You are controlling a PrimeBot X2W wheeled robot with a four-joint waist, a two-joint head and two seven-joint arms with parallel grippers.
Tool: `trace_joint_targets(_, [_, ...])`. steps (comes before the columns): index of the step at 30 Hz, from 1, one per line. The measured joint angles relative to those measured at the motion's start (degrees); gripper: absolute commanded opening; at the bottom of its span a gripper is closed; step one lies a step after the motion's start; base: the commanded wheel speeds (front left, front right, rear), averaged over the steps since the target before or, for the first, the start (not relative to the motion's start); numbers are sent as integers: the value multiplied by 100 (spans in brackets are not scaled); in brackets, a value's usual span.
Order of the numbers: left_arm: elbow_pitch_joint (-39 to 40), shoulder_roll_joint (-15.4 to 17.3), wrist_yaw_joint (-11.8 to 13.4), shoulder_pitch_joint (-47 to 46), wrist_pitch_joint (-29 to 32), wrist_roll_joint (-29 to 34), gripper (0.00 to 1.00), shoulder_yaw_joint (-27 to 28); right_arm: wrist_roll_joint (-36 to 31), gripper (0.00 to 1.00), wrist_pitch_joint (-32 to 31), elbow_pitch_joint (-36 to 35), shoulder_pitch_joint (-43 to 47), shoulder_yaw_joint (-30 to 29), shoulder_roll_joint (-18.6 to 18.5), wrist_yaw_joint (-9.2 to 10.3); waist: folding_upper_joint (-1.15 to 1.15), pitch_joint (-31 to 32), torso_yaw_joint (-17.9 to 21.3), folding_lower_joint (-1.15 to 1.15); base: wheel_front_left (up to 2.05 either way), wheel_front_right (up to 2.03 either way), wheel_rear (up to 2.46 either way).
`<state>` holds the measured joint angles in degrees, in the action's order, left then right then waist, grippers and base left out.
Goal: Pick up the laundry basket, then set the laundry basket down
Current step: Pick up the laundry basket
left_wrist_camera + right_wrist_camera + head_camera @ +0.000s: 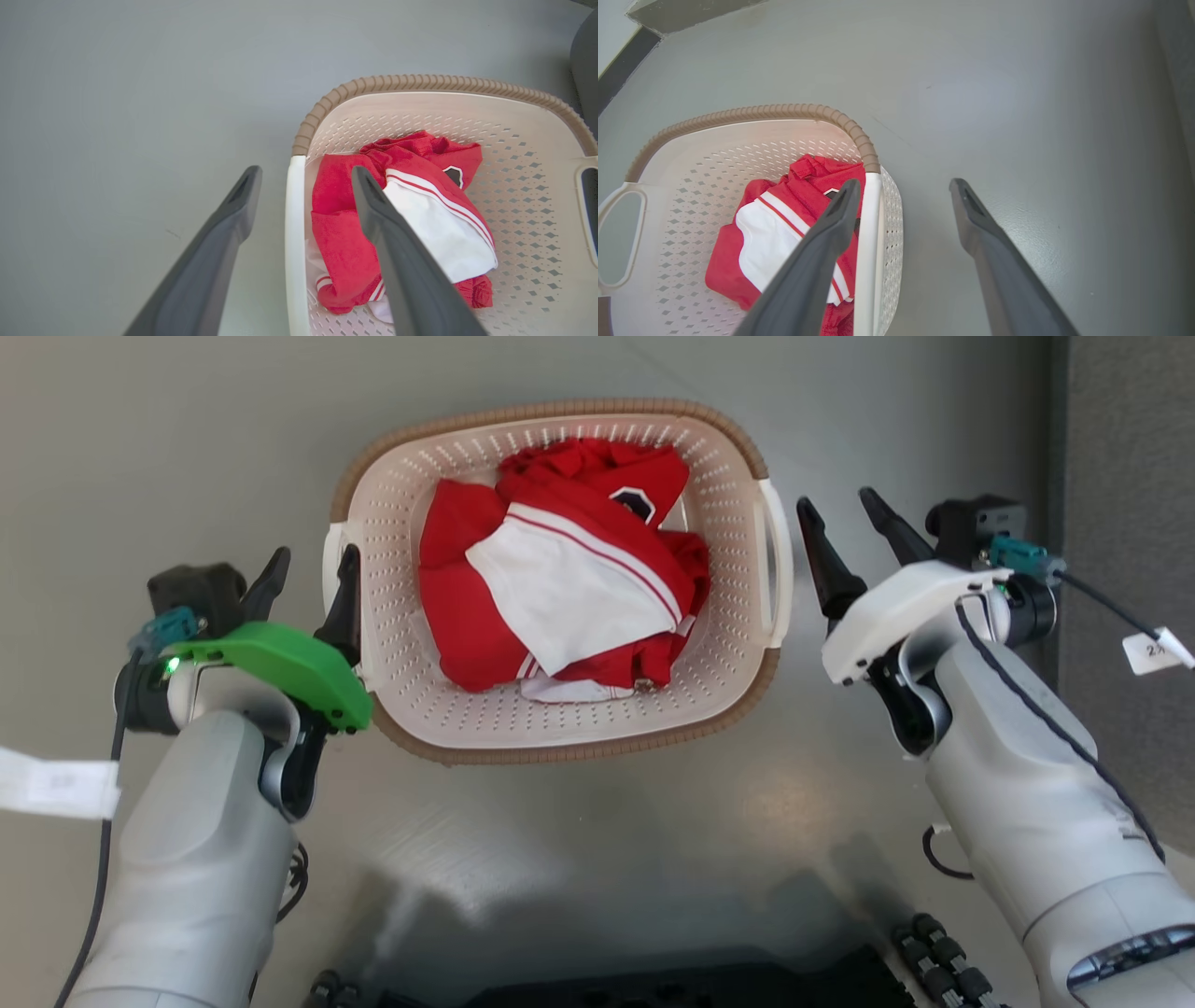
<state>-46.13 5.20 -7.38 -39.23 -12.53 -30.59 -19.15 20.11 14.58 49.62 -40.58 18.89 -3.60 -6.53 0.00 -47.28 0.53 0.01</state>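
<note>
The laundry basket (pixel 560 409) stands on the grey floor, cream and perforated, with a brown rim, holding a crumpled red and white garment (pixel 569 569). My left gripper (pixel 313 581) is open at the basket's left white handle (pixel 330 560). In the left wrist view that handle (pixel 294 233) runs between the fingers of the left gripper (pixel 306 170), one finger outside the basket (pixel 420 81) and one over the garment. My right gripper (pixel 836 502) is open beside the right handle (pixel 777 560). In the right wrist view the handle (pixel 868 233) lies between the fingers of the right gripper (pixel 904 182).
A darker grey panel (pixel 1130 429) runs along the right side, close to the right arm. My dark base (pixel 672 980) sits at the bottom edge. A dark baseboard (pixel 626 56) shows far behind the basket. Bare grey floor surrounds the basket.
</note>
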Motion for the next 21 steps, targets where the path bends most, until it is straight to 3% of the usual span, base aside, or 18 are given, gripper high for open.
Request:
trace_joint_targets(19, [-564, -183, 0, -693, 299, -407, 100, -727, 580, 100, -236, 666, -637, 847, -14, -52, 0, -707, -336, 0, 0, 0, 0])
trace_joint_targets(21, [-620, -213, 0, -721, 299, -461, 87, -775, 643, 100, -236, 690, -687, 938, -19, -52, 0, -730, -367, 0, 0, 0, 0])
